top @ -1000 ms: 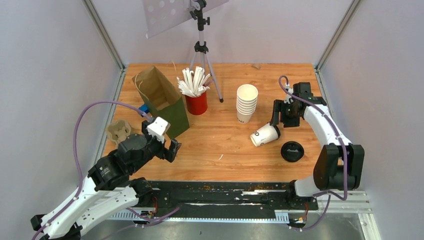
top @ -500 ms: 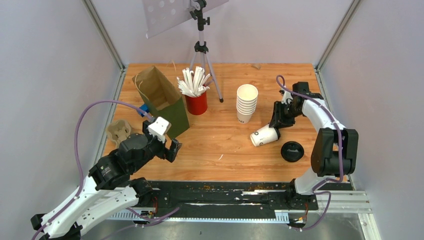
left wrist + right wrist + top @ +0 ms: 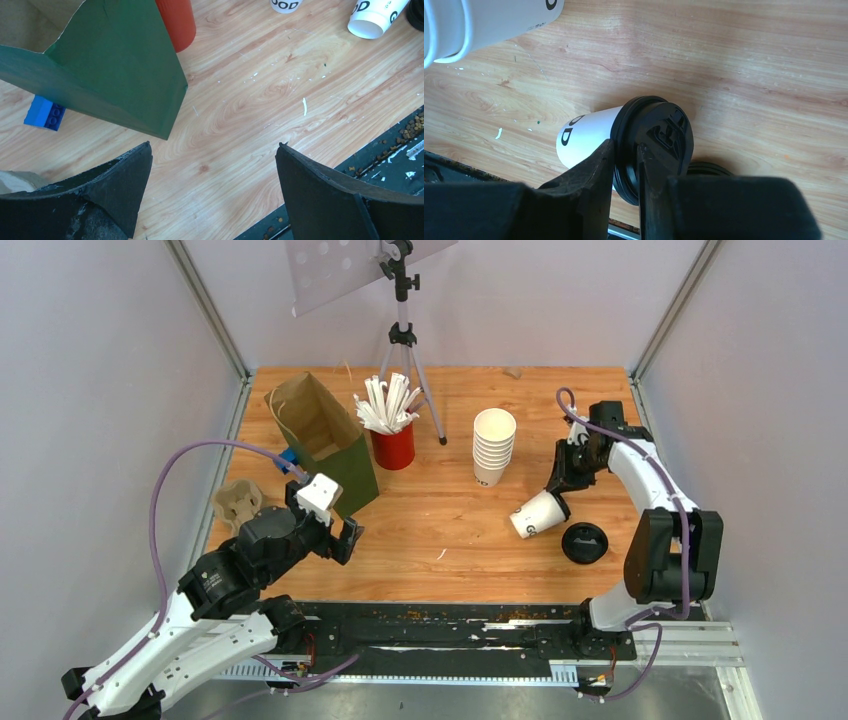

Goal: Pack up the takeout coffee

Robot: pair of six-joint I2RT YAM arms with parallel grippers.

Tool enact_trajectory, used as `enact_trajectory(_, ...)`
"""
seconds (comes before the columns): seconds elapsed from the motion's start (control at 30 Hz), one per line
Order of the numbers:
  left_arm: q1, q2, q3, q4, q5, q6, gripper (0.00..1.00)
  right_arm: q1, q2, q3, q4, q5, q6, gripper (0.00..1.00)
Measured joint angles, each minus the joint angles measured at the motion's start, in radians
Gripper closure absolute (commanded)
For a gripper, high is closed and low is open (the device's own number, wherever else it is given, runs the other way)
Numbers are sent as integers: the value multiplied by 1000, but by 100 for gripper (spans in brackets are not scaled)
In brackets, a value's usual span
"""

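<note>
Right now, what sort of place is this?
Probably a robot test cell staged as a takeout coffee counter: a walled-in wooden table, a tripod, and a stack of white paper cups.

Left arm bent at near left, left gripper (image 3: 214, 146) wide open; right arm reaches far, right gripper (image 3: 626, 160) pinching cup (image 3: 584, 132).
</note>
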Motion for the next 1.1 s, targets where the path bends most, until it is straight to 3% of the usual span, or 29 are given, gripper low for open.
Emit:
enact_trajectory(0.23,0,-2,0,0,0,0,0,11,-36,10,0,69,1,83)
enact_trajectory(0.53,0,-43,0,1,0,0,0,101,-63,119,53,388,-32,85)
enact_trajectory(0.87,0,-66,0,11,10,1,0,222,-48,95,222,772,-148,86)
enact_trajectory(1.1,0,-71,-1,16,21,2,0,251,31,61,293,904,-179,86)
